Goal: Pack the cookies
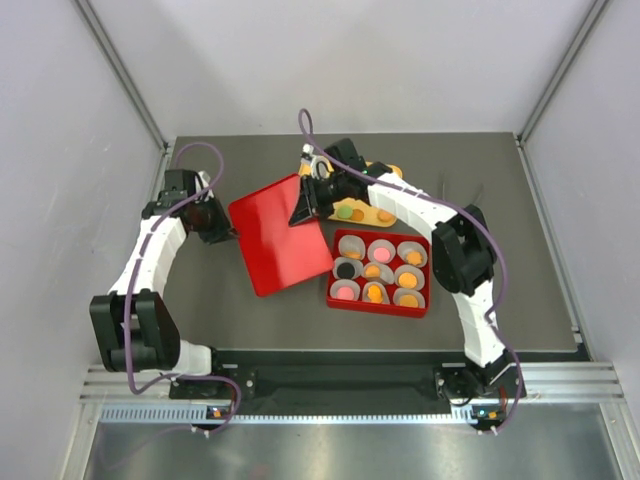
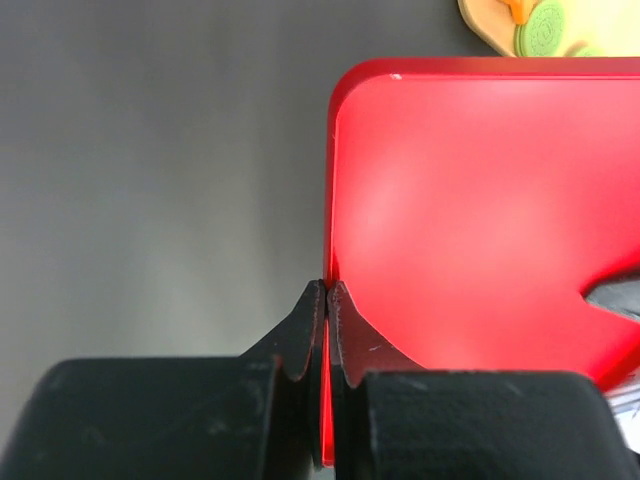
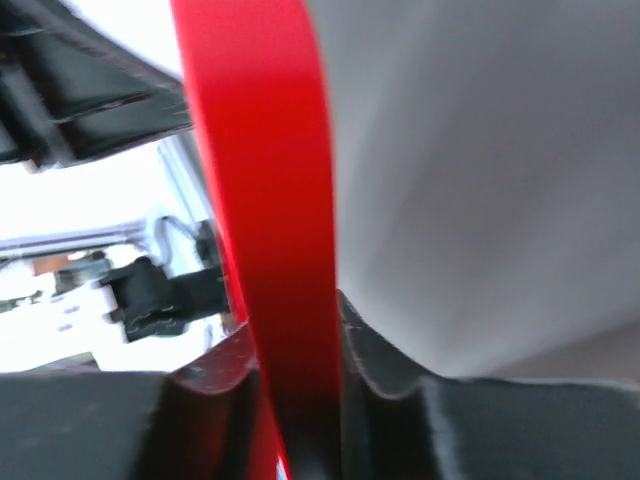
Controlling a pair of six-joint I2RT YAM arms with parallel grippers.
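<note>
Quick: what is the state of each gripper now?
Left gripper: closed on the edge of the red lid.
Right gripper: closed on the red lid too.

The lid [image 1: 278, 235] is plain glossy red w/ no pattern, same red as the box [image 1: 380, 307], whose white paper cups [image 1: 350, 243] hold cookies [image 1: 374, 293] in orange, pink & blk. The plate [image 2: 482, 28] at the back is yellow-orange & carries orange cookies plus a green one w/ a fine ring pattern, all on a dark grey matt desk [image 1: 500, 200]. Both arms [image 1: 150, 250] are white w/ blk joints & purple cables [image 1: 200, 144], and the left claw [image 2: 327, 300] & right claw [image 3: 300, 330] are blk.
</note>
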